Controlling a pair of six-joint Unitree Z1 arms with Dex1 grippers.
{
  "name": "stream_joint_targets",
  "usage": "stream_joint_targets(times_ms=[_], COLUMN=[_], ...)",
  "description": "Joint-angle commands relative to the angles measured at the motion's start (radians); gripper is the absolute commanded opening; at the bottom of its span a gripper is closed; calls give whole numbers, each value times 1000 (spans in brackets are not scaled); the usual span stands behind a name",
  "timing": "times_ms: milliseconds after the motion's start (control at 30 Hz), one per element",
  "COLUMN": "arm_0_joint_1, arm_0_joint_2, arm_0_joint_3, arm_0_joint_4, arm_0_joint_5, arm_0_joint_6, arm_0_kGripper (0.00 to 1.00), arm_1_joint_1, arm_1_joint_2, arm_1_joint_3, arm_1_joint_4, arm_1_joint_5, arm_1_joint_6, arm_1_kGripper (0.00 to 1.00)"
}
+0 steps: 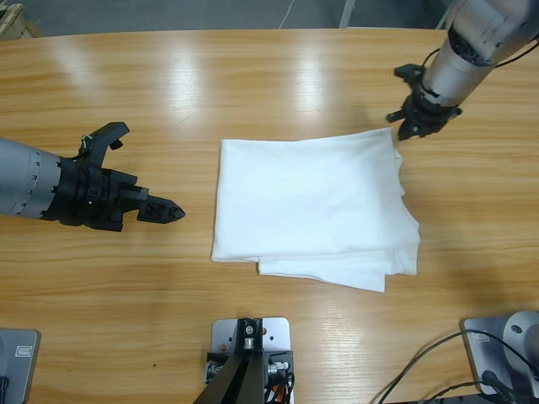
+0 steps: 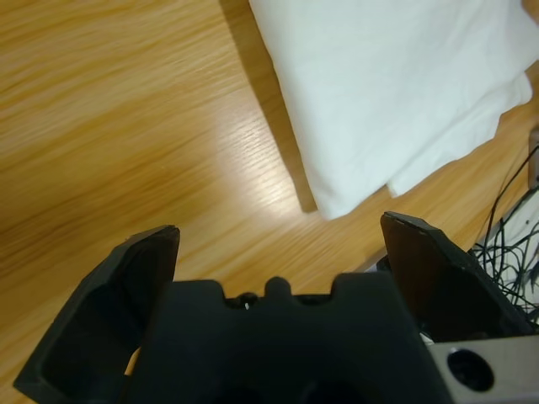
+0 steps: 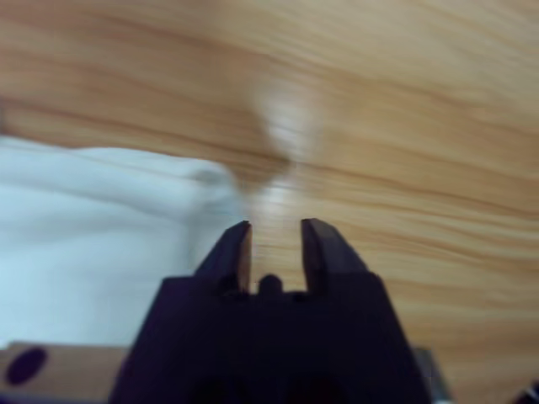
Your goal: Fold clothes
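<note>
A folded white T-shirt (image 1: 316,206) lies on the wooden table (image 1: 126,76).

T-shirt (image 1: 312,210): plain white throughout, no print or lettering visible on the folded faces; soft grey shading only along the layered edges. Table (image 1: 253,76): warm honey-brown wood with darker streaked grain running lengthwise and pale glossy highlights. Left gripper (image 1: 173,212): matt black, on a silver-grey arm with a black wrist section. Right gripper (image 1: 410,126): black likewise, its forearm light silver-grey. Black cables (image 1: 438,370) near the table edge.
</note>
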Motion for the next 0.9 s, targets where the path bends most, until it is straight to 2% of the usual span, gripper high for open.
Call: stream_joint_targets(times_ms=[33, 100, 167, 267, 367, 467, 667, 900], arm_0_joint_1=[21, 44, 71, 125, 165, 182, 243, 235], arm_0_joint_2=[23, 31, 56, 103, 155, 174, 178, 363], arm_0_joint_3=[32, 36, 45, 80, 125, 164, 190, 203], arm_0_joint_4=[-51, -76, -119, -226, -345, -445, -445, -603], arm_0_joint_5=[38, 35, 2, -86, -165, -232, -324, -387], arm_0_joint_6=[-90, -118, -124, -171, -247, -328, -315, -294], arm_0_kGripper=[935, 828, 821, 822, 846, 965, 973, 968], arm_1_joint_1=[31, 31, 31, 31, 27, 19, 15, 2], arm_1_joint_2=[-357, -440, -513, -680, -802, -837, -836, -851], arm_1_joint_3=[51, 79, 152, 301, 358, 389, 412, 449], arm_1_joint_4=[72, 121, 155, 153, 152, 152, 177, 178], arm_1_joint_5=[-112, -41, 40, 72, 161, 250, 270, 270], arm_1_joint_6=[15, 12, -24, -42, -47, -42, -10, -1], arm_1_kGripper=[1000, 1000, 1000, 1000, 1000, 1000, 1000, 1000])
